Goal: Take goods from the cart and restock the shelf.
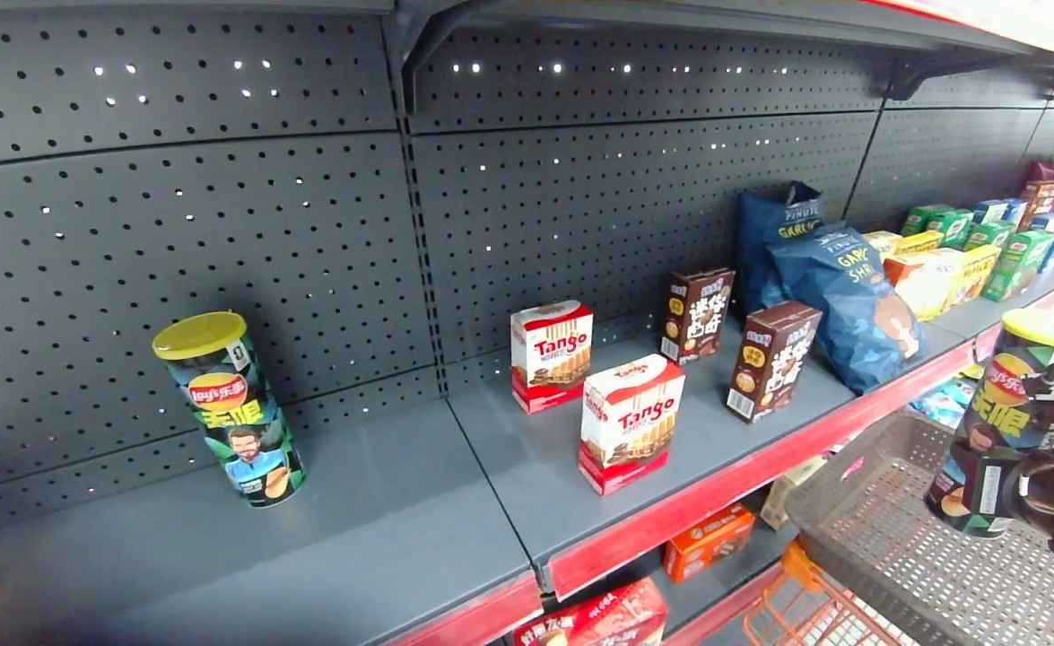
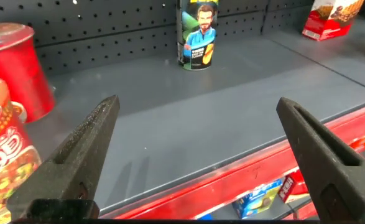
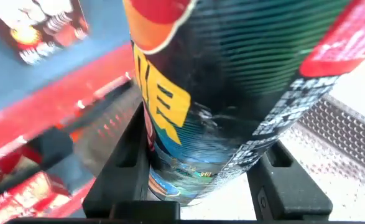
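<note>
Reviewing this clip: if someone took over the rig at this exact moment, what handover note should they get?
Left gripper: open, holding nothing, in front of the shelf edge.
Right gripper: shut on a chip can, held over the cart basket.
Done: one matching can stands upright on the left shelf section; boxes and bags stand farther right.
Left: set the held can on the shelf, probably beside the matching can, then check the cart for more goods.
</note>
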You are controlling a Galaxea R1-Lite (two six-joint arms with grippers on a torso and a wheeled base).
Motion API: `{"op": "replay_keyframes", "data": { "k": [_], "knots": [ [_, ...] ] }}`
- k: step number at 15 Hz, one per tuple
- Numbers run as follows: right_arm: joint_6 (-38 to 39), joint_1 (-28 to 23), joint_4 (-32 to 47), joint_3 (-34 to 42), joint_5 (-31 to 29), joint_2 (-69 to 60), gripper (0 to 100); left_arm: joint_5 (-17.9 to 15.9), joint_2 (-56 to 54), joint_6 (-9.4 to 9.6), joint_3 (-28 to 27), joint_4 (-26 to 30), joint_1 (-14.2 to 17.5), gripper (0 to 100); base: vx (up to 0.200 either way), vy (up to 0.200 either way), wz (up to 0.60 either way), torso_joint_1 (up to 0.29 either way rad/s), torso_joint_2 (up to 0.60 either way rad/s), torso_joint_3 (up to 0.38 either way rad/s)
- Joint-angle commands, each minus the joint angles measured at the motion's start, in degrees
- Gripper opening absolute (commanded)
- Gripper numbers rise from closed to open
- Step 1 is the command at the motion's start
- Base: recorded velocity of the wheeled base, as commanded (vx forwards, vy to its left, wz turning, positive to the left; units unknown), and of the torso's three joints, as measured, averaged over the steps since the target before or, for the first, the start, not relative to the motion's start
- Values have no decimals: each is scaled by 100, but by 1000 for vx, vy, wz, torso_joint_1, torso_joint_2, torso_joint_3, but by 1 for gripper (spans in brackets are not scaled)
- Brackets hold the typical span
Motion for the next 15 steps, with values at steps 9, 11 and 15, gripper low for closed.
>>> {"op": "replay_keyframes", "data": {
  "k": [9, 11, 15],
  "knots": [
    [-443, 97, -55, -104, -522, -201, 0, -18, -2, 199, 0, 12, -1, 100, -22, 0, 200, 0, 1, 2],
    [-496, 62, -63, -148, -522, -209, 0, -18, -2, 260, 0, 21, -1, 100, -200, 0, 0, 5, 2, 5],
    [-487, 27, -55, 37, -584, -403, 0, -71, -2, 234, 0, 21, -1, 100, 0, 0, 0, 0, 0, 0]
  ]
}}
